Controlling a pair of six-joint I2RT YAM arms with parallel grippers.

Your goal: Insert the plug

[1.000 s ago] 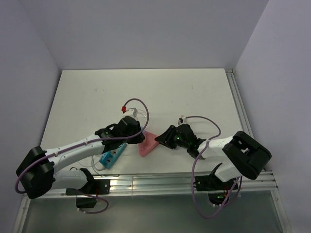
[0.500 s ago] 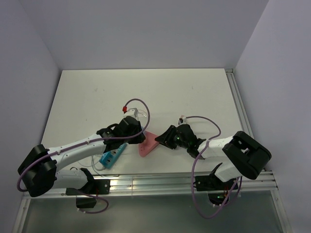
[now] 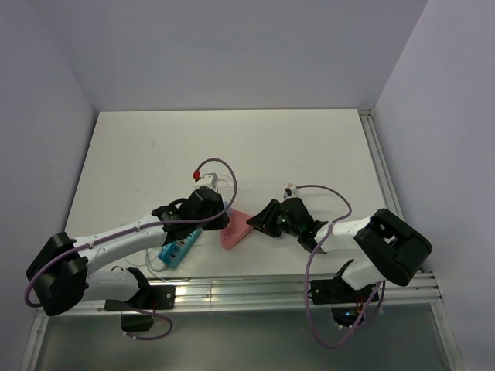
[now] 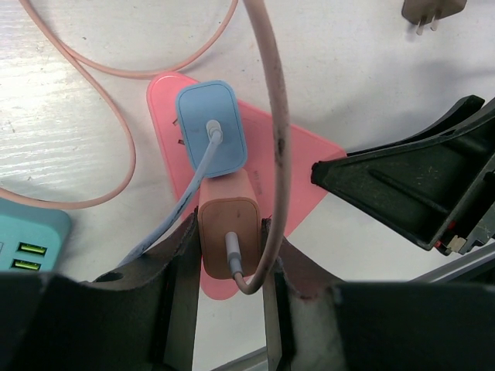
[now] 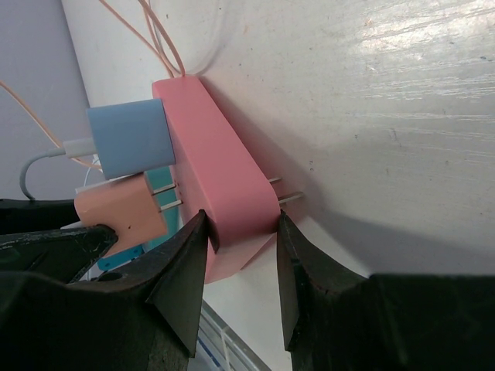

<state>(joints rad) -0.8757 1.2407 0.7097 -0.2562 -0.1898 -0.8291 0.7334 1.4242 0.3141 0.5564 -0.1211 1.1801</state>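
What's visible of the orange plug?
The orange plug is a boxy, matte peach charger with a pinkish-peach cable out its back. The left end effector clamps its sides. Its two metal prongs are partly into the pink power strip, bare metal exposed, beside the blue charger.

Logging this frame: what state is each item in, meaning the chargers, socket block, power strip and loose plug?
orange charger: gripped by the left fingers, prongs only partly in the pink socket block, metal showing.
blue charger: seated flush in the pink socket block, cable attached.
pink socket block: clamped between the right fingers, its own prongs bare.
teal power strip: visible USB ports empty.
dark plug: lying loose, prongs bare.
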